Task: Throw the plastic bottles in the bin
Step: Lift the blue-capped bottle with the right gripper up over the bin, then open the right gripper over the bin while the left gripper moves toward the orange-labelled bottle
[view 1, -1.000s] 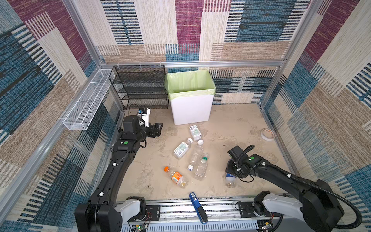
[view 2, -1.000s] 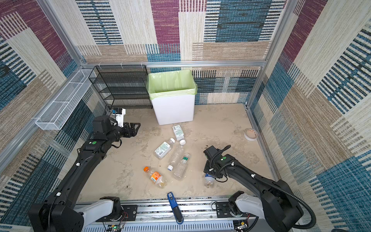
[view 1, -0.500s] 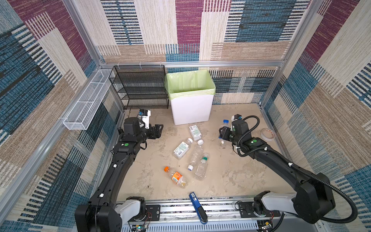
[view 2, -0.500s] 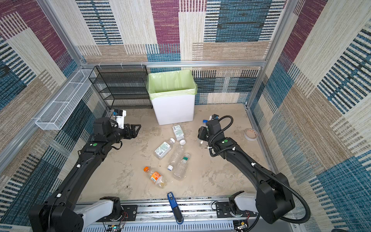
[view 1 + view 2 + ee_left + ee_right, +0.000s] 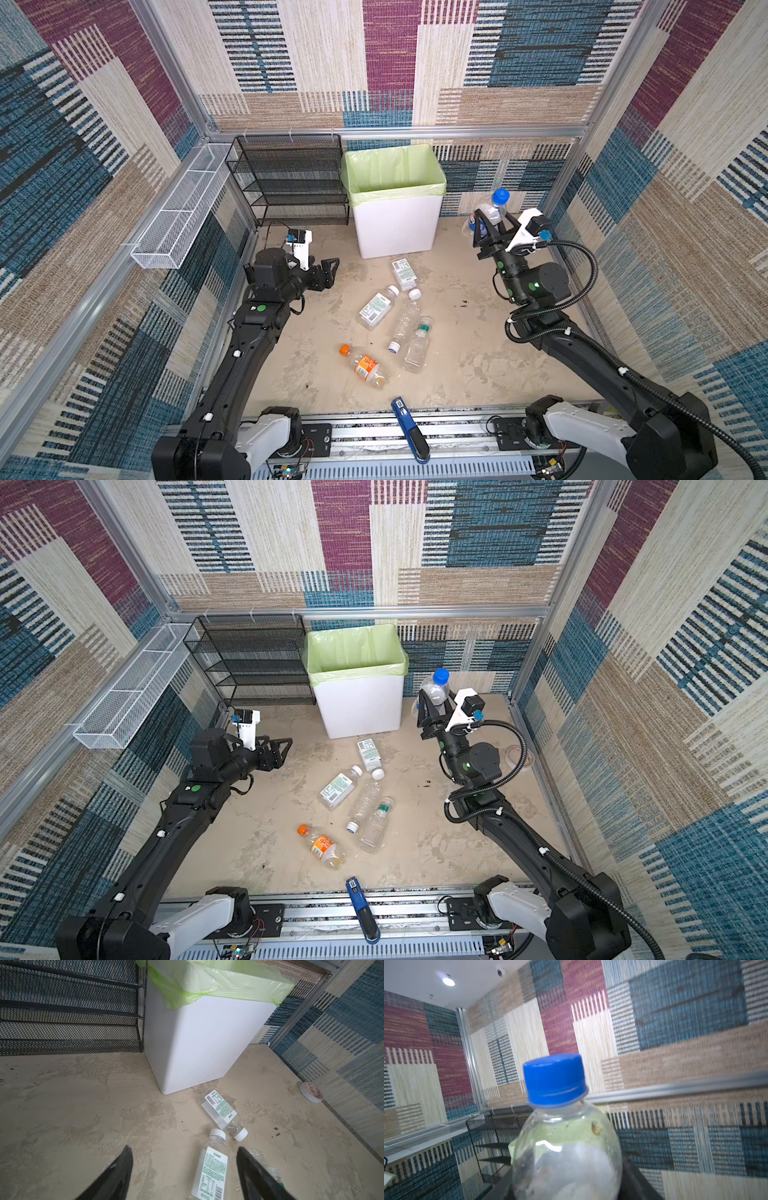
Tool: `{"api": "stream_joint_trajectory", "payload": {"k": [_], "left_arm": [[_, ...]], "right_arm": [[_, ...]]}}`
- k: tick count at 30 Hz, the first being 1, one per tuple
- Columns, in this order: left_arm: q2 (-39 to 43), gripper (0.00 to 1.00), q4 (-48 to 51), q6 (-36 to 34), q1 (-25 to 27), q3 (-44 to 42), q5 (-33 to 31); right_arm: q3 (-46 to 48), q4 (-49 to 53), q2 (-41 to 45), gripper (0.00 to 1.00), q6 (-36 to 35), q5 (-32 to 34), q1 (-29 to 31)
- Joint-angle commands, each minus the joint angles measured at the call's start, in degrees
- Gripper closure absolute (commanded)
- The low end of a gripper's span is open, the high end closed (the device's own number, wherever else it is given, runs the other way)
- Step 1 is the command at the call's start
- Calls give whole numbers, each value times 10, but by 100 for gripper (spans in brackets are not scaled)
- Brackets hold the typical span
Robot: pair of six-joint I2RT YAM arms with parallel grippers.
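Top views, left gripper (image 5: 330,274) (image 5: 284,752): jaws apart, nothing between them, raised off the floor near the foot of the black mesh rack (image 5: 291,178).
Top views, right gripper (image 5: 494,220) (image 5: 436,700): pointed upward, jaws clamped on the blue-capped bottle (image 5: 492,208) (image 5: 435,690), cap sticking out past the fingertips.
Top views, bin (image 5: 395,228) (image 5: 357,708): upright at the back wall, between the two sets of jaws, apart from the held bottle; green liner folded over the rim.
Top views, floor bottles (image 5: 377,307) (image 5: 338,789): five lying loose between the arms, lower than both sets of jaws, touched by neither.
Top views, stapler (image 5: 409,428) (image 5: 361,912): on the near rail, well apart from both sets of jaws.
Left wrist, left gripper (image 5: 183,1150): two black fingers spread wide, bare floor and bottles showing through the gap.
Left wrist, labelled bottle (image 5: 212,1172): on the floor seen through the gap, white cap pointing away from the jaws, untouched.
Left wrist, second labelled bottle (image 5: 222,1111): further ahead of the tips, just short of the bin.
Left wrist, bin (image 5: 203,1039): straight ahead, beyond the tips, rack beside it.
Left wrist, tape roll (image 5: 310,1095): well off to one side of the jaws, against the wall.
Right wrist, blue-capped bottle (image 5: 566,1147): filling the gap between the jaws, cap beyond the tips, slightly blurred.
Right wrist, fingers (image 5: 637,1180): dark edges hugging the bottle's body on both sides.
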State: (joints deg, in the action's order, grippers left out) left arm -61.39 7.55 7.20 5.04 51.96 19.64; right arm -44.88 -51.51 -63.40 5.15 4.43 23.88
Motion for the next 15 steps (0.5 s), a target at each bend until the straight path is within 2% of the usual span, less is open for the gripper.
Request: {"api": "stream_joint_trajectory", "payload": {"k": [1, 4, 7, 10, 12, 13, 15], "left_arm": [[11, 21, -37, -15, 2, -8, -8], [16, 21, -48, -13, 3, -13, -4], [20, 21, -54, -10, 3, -15, -2], [24, 21, -52, -8, 3, -15, -12], [36, 21, -9, 2, 4, 1, -45], [47, 20, 15, 5, 4, 7, -59], [80, 19, 36, 8, 5, -1, -66]], "right_arm": [[-7, -202, -3, 41, -68, -24, 0], [-44, -234, -30, 42, -62, -35, 0], [-159, -155, -105, 40, -26, -52, 0], [-377, 50, -248, 37, -2, -85, -1], [-555, 219, -361, 36, -2, -97, -1], [-629, 289, -405, 31, -3, -109, -1], [-719, 377, -453, 27, -2, -115, -1]]}}
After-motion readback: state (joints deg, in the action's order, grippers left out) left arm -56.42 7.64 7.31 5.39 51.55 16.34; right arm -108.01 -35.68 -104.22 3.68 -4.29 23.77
